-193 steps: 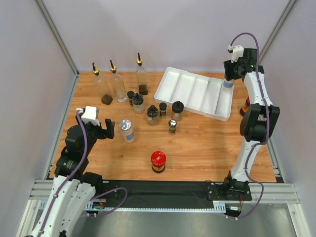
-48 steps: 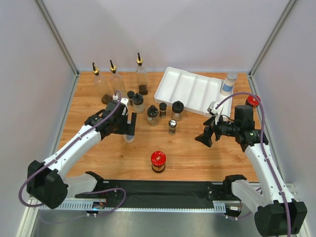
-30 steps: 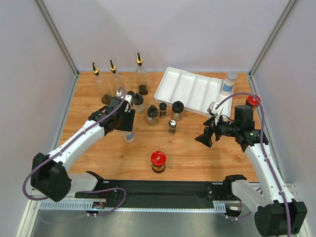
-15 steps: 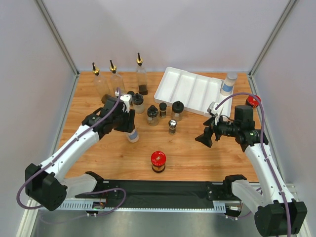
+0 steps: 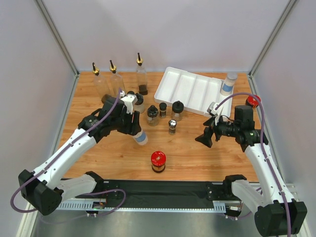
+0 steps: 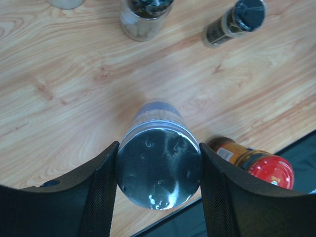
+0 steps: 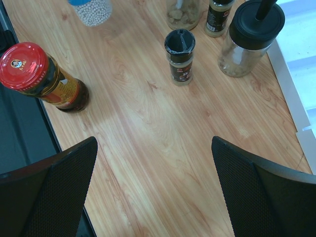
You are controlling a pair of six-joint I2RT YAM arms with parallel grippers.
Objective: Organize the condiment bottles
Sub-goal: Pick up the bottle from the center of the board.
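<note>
My left gripper [image 5: 134,129] is shut on a silver-lidded shaker [image 5: 141,138] with a blue band, held tilted just above the wood. In the left wrist view the fingers press both sides of the shaker's lid [image 6: 159,168]. A red-lidded jar [image 5: 158,161] stands near the front edge, to the right of the shaker. My right gripper [image 5: 204,138] hangs open over bare wood at the right, jaws wide with nothing between them. Several black-capped jars [image 5: 153,115] cluster mid-table. Three tall pourer bottles [image 5: 117,81] stand at the back left.
The white divided tray [image 5: 190,89] lies at the back right, with another silver-lidded shaker [image 5: 228,83] at its right end. A second red-lidded jar [image 5: 252,101] stands behind my right arm. In the right wrist view a small black-capped grinder [image 7: 180,54] is ahead.
My left gripper has carried the shaker to the right and toward the near edge, off its former spot. The right arm has moved toward the middle of the table and opened its gripper.
</note>
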